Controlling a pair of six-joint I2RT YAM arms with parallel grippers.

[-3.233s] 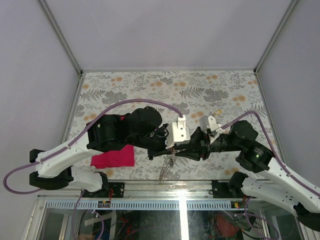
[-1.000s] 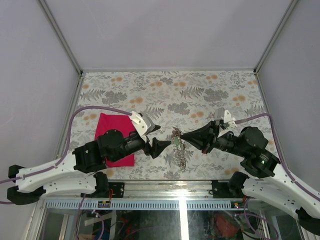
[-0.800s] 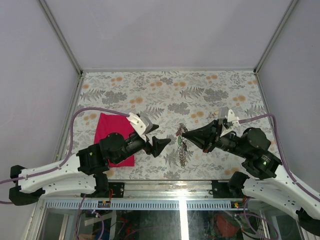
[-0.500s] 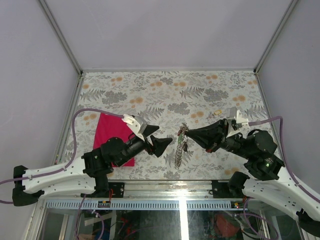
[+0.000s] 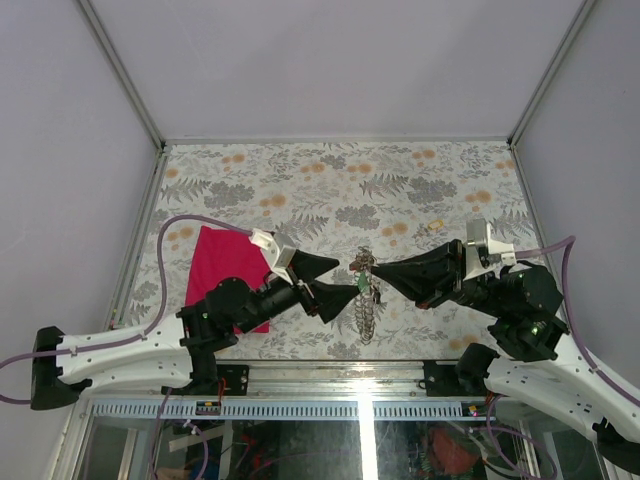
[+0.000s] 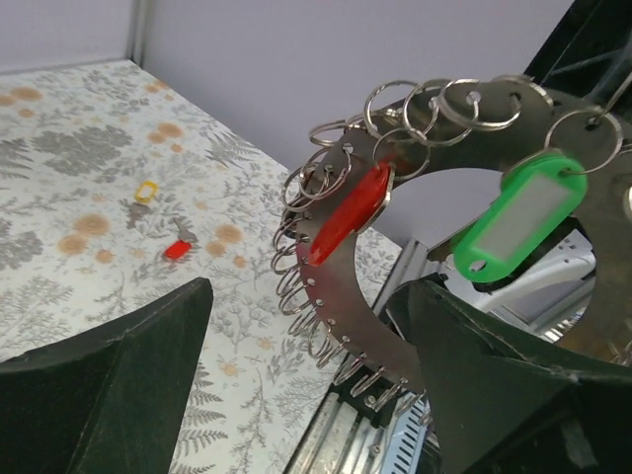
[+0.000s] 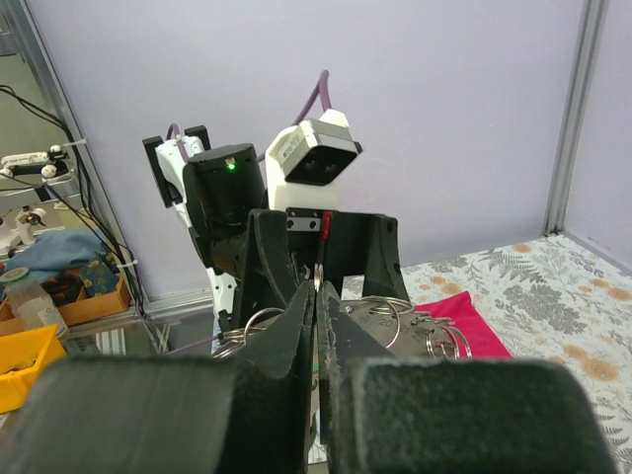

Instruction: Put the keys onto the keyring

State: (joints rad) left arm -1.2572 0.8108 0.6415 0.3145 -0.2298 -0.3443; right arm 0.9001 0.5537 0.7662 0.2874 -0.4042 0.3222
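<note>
- Partly done, by the look of it: a red key (image 6: 348, 212) and a green key (image 6: 513, 212) each hang from a split ring on the keyring (image 6: 336, 326).
- Left to do: a small yellow piece (image 6: 146, 191) and a small red piece (image 6: 178, 249) lie apart on the tabletop (image 5: 300, 180), well away from the keyring. They are probably loose keys, but they are too small to be sure.
- The keyring hangs in the air above the near part of the tabletop, between the two grippers.
- It is a flat, dull metal hoop edged all round with many thin silver split rings, most of them bare. The two keys have glossy plastic tag heads.
- The right gripper (image 7: 318, 286) is pressed together, pinching the keyring's thin edge at its tips.
- The left gripper (image 5: 348, 277) is spread wide and holds nothing, its fingers facing the hoop just beside it.
</note>
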